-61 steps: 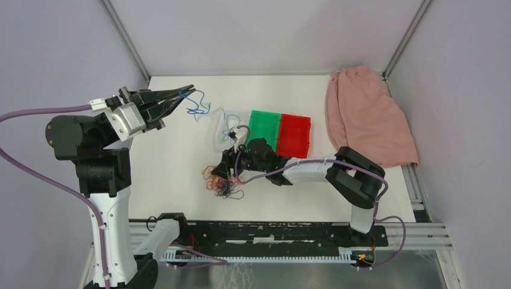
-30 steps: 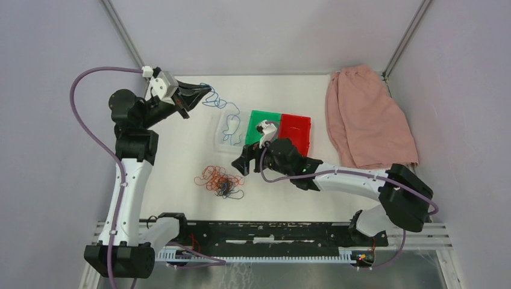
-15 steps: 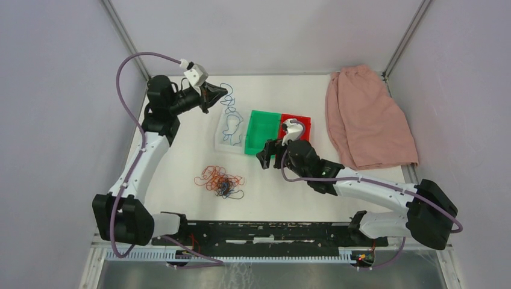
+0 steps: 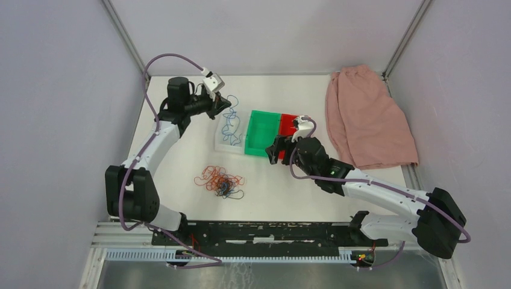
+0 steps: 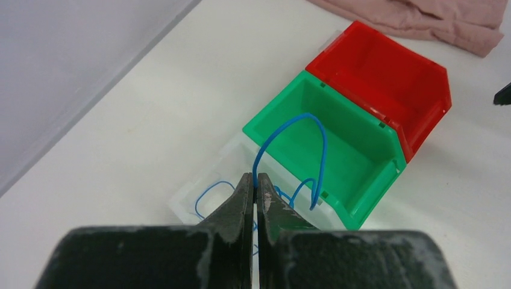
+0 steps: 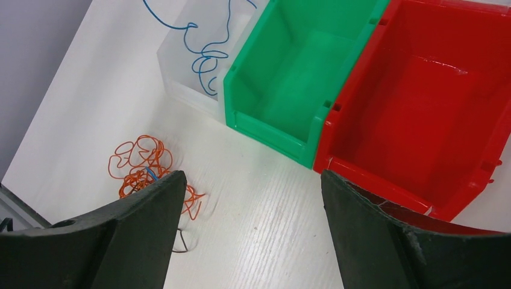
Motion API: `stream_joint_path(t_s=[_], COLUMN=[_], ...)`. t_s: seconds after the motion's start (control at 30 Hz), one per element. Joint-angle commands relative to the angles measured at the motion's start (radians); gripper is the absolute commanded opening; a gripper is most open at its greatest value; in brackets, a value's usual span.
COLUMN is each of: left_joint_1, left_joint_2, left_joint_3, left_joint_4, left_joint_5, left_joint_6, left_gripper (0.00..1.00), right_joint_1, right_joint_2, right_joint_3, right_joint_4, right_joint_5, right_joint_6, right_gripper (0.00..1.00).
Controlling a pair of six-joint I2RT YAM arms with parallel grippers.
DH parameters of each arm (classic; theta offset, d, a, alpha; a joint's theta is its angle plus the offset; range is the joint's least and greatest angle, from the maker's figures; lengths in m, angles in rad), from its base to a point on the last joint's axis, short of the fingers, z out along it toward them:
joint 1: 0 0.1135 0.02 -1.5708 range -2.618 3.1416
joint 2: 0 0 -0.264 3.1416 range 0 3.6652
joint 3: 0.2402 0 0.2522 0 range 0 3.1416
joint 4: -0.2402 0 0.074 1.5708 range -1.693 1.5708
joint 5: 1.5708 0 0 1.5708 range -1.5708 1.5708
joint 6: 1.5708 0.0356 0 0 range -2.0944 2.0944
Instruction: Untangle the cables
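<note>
The left arm's jaws are hovering over the far side of the counter (image 4: 181, 162), a blue cable (image 4: 229, 123) trailing from them into a clear bin (image 4: 220, 143). A green bin (image 4: 260, 133) is sitting just beside it, with a red bin (image 4: 288, 122) touching the green one's right side. The right arm's jaws are hovering at these two bins' near edge. A tangle of mostly orange cables (image 4: 220, 179) is lying nearer the arm bases, and a pink cloth (image 4: 369, 117) is resting at the right

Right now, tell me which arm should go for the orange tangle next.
Right. The right gripper is open, empty and nearer the orange tangle, which shows in its wrist view. The left gripper is shut on a blue cable hanging into the clear bin.
</note>
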Motion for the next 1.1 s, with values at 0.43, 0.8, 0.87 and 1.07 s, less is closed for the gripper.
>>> stream_joint_path(t_s=[0.43, 0.8, 0.87, 1.07], left_joint_1=[-0.025, 0.014, 0.041, 0.141], left_joint_2=[0.145, 0.036, 0.002, -0.11], left_joint_3=[0.215, 0.245, 0.238, 0.162], left_joint_4=[-0.278, -0.583, -0.702, -0.977], left_joint_5=[-0.29, -0.218, -0.17, -0.061], left_joint_6=[0.195, 0.288, 0.341, 0.491], left_gripper=[0.44, 0.75, 0.79, 0.81], right_joint_1=[-0.01, -0.004, 0.026, 0.13], right_joint_2=[-0.034, 0.001, 0.042, 0.261], right_joint_3=[0.038, 0.078, 0.094, 0.21], right_joint_4=[-0.021, -0.037, -0.025, 0.029], right_joint_5=[-0.01, -0.125, -0.143, -0.321], right_joint_6=[-0.032, -0.045, -0.055, -0.089], right_gripper=[0.89, 0.89, 0.88, 0.8])
